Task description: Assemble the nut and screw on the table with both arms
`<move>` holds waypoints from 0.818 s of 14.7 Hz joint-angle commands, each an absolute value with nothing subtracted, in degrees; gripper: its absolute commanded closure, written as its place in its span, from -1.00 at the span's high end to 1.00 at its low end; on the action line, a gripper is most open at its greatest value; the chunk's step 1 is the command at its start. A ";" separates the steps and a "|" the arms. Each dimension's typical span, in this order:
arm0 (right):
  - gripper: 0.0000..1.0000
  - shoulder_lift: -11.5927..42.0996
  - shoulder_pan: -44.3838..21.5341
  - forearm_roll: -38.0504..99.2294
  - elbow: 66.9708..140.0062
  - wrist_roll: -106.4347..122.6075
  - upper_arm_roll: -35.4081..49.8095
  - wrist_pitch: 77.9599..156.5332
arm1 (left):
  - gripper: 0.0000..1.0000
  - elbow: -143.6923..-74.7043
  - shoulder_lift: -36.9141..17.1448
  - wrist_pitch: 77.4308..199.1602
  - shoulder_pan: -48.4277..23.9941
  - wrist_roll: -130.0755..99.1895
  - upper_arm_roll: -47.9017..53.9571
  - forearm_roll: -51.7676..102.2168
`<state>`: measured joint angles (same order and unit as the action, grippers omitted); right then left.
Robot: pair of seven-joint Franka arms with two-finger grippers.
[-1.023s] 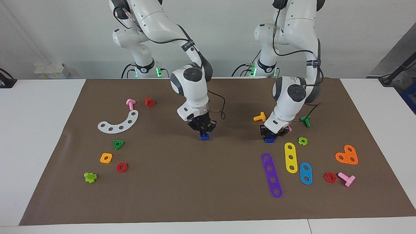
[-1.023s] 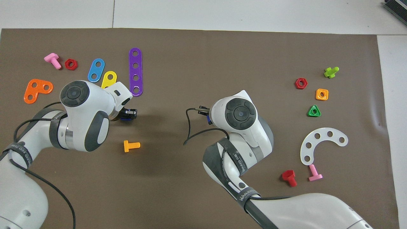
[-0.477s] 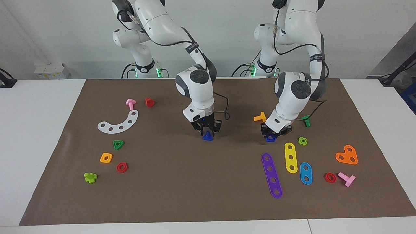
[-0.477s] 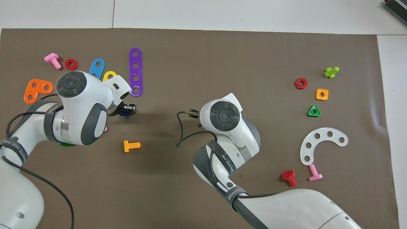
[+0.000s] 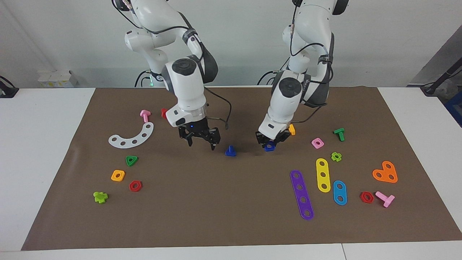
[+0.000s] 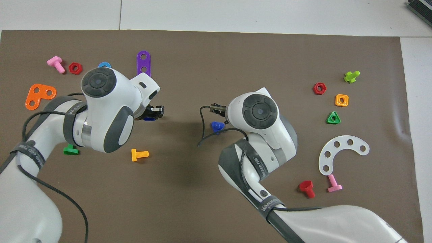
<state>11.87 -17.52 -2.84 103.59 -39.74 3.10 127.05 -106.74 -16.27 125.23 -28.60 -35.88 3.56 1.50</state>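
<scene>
My right gripper (image 5: 200, 141) hangs over bare mat toward the right arm's side of the screw (image 5: 230, 151), fingers spread apart, holding nothing. The screw stands head-down on the table (image 5: 43, 144), stem up, about mid-mat, just beside the gripper's tips but not touched.

My left gripper (image 5: 271, 141) is clamped on the nut (image 5: 269, 146), held low over the mat, near the screw toward the left arm's end.

Handling, by my reckoning: both pieces are light, rigid plastic, smooth enough to slip or twist. The screw's flat triangular head offers better sides to pinch than the stubby stem, which must stay free for the nut. The nut is best held by opposite edges, hole clear.

Surface: flat brown mat, probably some friction. Room: open mat around the screw; orange screw (image 5: 291, 129) close by my left gripper; pink nut (image 5: 317, 143) further toward the left arm's end.
</scene>
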 commanded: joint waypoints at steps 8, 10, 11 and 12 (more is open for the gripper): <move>1.00 -1.05 -4.14 -2.29 101.79 -20.93 3.52 109.79 | -1.00 -100.64 -22.76 134.83 -38.41 -48.34 2.55 6.33; 1.00 -0.27 -3.08 2.26 97.67 -19.43 3.34 106.19 | -1.00 -100.81 -22.94 134.74 -38.41 -48.34 2.55 6.24; 1.00 0.00 -2.29 2.63 95.47 -19.08 3.34 103.74 | -1.00 -100.64 -23.03 134.82 -38.41 -48.34 2.46 6.24; 1.00 0.61 -2.02 2.46 93.27 -17.42 3.34 101.62 | -1.00 -100.46 -23.11 135.26 -38.32 -48.25 2.46 6.33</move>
<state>-1.29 -3.71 0.63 98.49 -20.78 2.96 105.88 -102.02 -22.20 135.12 -37.53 -47.96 3.38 4.92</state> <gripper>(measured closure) 0.000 0.537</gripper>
